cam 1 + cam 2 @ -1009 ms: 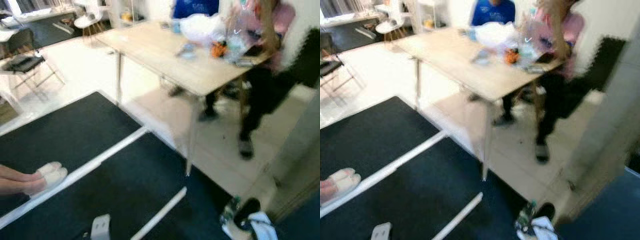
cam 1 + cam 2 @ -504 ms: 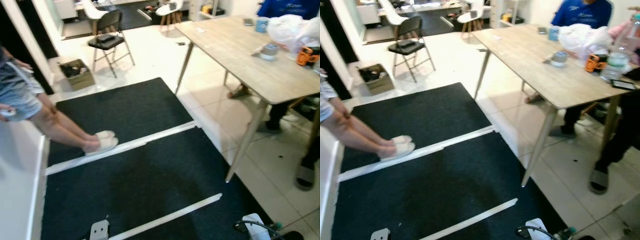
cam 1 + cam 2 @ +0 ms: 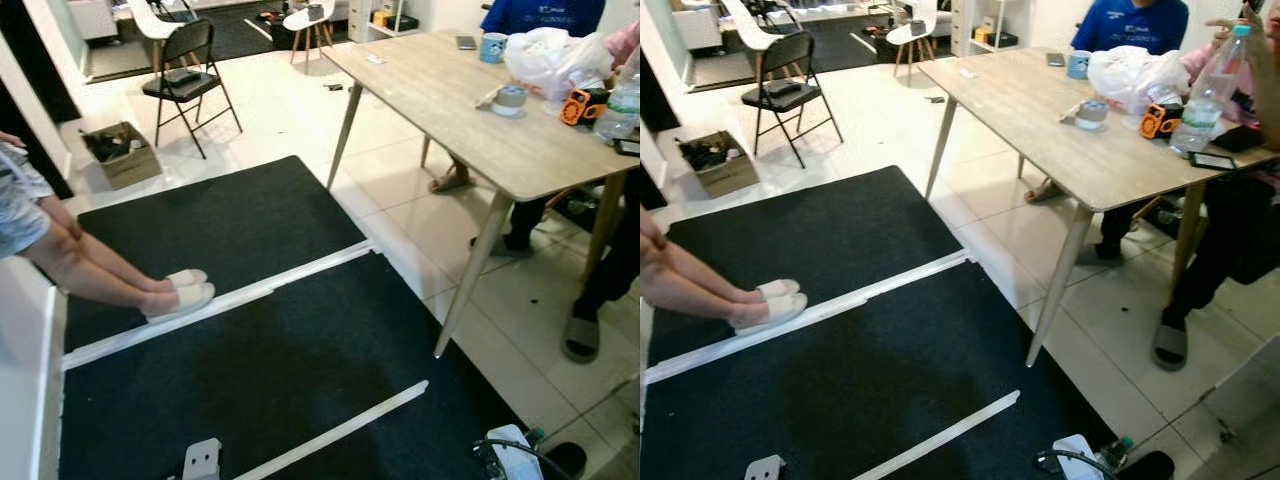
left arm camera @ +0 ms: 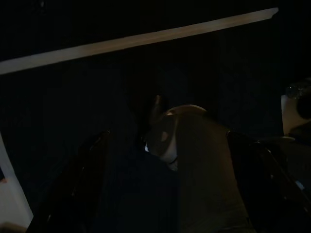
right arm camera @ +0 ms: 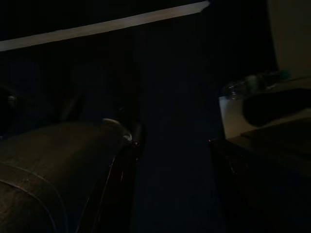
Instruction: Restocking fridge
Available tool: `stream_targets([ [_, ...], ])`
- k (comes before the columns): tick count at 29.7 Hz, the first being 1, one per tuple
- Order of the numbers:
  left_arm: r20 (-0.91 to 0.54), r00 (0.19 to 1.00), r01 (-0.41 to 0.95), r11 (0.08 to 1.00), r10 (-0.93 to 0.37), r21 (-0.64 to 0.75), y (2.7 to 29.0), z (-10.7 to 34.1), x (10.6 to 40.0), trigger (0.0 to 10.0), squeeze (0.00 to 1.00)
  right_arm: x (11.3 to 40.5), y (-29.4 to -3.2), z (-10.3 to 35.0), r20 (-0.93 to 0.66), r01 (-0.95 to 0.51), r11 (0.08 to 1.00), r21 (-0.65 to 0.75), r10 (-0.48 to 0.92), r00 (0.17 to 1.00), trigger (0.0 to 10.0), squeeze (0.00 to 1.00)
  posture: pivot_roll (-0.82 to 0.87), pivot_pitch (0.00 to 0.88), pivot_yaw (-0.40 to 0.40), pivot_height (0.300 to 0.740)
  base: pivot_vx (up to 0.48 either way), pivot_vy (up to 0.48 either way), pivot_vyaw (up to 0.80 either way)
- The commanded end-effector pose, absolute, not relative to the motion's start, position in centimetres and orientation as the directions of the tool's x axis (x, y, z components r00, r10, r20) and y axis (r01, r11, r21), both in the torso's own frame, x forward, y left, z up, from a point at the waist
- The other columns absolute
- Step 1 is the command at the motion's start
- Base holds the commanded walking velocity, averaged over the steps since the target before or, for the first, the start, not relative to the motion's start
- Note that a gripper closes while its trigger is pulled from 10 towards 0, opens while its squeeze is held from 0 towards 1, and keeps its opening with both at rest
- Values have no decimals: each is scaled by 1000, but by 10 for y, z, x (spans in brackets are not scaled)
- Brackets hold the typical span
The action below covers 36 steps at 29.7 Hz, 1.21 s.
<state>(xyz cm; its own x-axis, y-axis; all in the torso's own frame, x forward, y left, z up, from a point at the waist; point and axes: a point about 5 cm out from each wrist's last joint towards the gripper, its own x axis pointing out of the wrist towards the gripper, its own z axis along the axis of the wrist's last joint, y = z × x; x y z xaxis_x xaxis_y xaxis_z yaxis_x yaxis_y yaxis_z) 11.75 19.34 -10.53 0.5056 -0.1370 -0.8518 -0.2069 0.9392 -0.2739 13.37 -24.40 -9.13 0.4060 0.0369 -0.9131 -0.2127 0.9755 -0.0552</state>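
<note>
No fridge can be made out. A clear plastic bottle (image 3: 1200,85) stands on the wooden table (image 3: 450,110) at the right, beside a white bag (image 3: 1135,70) and an orange tool (image 3: 1154,120). Another bottle (image 3: 1115,452) lies on the floor by a white object (image 3: 505,445) at the bottom right. Both arms are moving. In the dark left wrist view my left gripper (image 4: 169,137) is open over the black mat. In the right wrist view my right gripper (image 5: 175,137) is also open, and the floor bottle (image 5: 248,81) shows faintly.
A person's legs in white slippers (image 3: 180,292) stand on the black mat (image 3: 250,370) at the left, by a white tape strip (image 3: 300,272). People sit at the table's far side. A black chair (image 3: 185,70) and a cardboard box (image 3: 120,150) lie further back. A white panel (image 3: 20,400) runs along the left edge.
The camera swung left, then a little back right, and the blur has cleared. The standing person at the left has come into view. Nothing was taken hold of.
</note>
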Motion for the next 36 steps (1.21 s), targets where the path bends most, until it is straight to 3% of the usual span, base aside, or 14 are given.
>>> stream_targets([
  [1, -854, 502, -205, 940, -140, -274, 193, -105, 117, 10000, 0, 135, -240, -92, -911, -216, 975, -50, 44, 410, 10000, 0, -56, 0, 10, 740, 300, 0, 0],
  [36, -855, 497, -192, 941, -151, -278, 189, -106, 117, 10000, 0, 134, -239, -93, -915, -229, 972, -57, 41, 402, 10000, 0, -45, 0, 4, 740, 309, 0, 0],
])
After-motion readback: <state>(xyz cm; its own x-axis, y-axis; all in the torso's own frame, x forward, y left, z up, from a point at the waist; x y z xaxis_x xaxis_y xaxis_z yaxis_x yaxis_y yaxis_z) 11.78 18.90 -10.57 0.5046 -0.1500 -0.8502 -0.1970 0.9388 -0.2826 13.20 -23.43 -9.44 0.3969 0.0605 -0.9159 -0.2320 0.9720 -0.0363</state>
